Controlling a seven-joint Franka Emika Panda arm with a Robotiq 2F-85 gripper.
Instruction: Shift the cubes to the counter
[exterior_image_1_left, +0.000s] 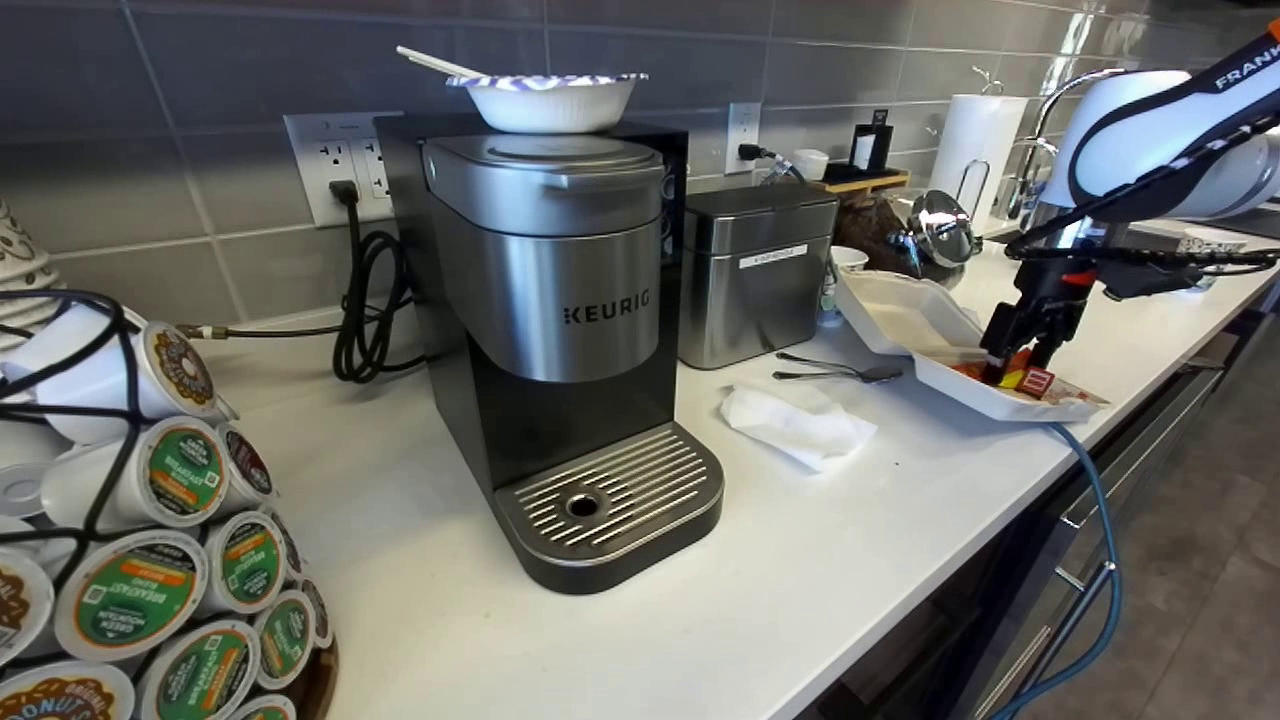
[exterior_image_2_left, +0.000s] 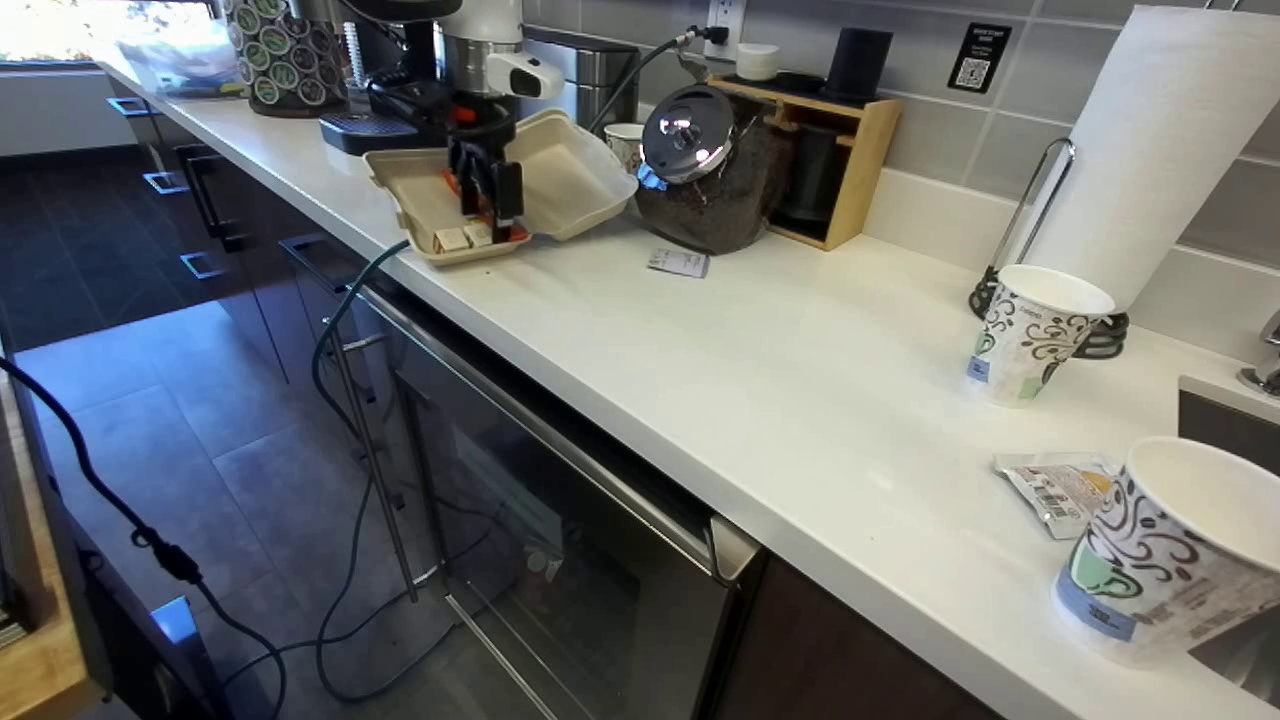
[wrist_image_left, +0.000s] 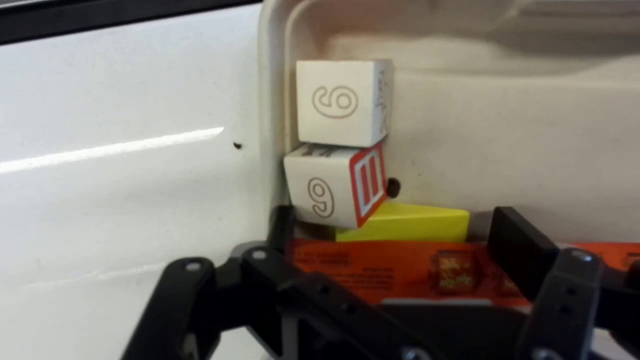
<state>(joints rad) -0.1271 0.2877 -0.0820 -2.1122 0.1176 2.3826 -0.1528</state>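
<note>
In the wrist view two pale cubes show in a corner of the open foam tray (wrist_image_left: 500, 110). The farther cube (wrist_image_left: 335, 102) bears an outlined number; the nearer cube (wrist_image_left: 324, 194) is turned slightly and has a red-framed side. A yellow block (wrist_image_left: 405, 223) lies partly under it, beside a flat orange-red packet (wrist_image_left: 360, 272). My gripper (wrist_image_left: 402, 232) is down inside the tray with its jaws wide apart, straddling the yellow block and packet, gripping nothing. One finger stands at the tray wall beside the nearer cube. The counter (exterior_image_1_left: 640, 640) runs beneath the tray in both exterior views.
A coffee maker (exterior_image_1_left: 560, 300), a napkin (exterior_image_1_left: 797, 425) and spoons (exterior_image_1_left: 840, 372) are on the counter. The tray's raised lid (exterior_image_2_left: 572, 175) leans toward the back, near a tilted jar (exterior_image_2_left: 710, 190). Paper cups (exterior_image_2_left: 1035, 335) stand farther along. A blue cable (exterior_image_1_left: 1105, 520) hangs over the front edge.
</note>
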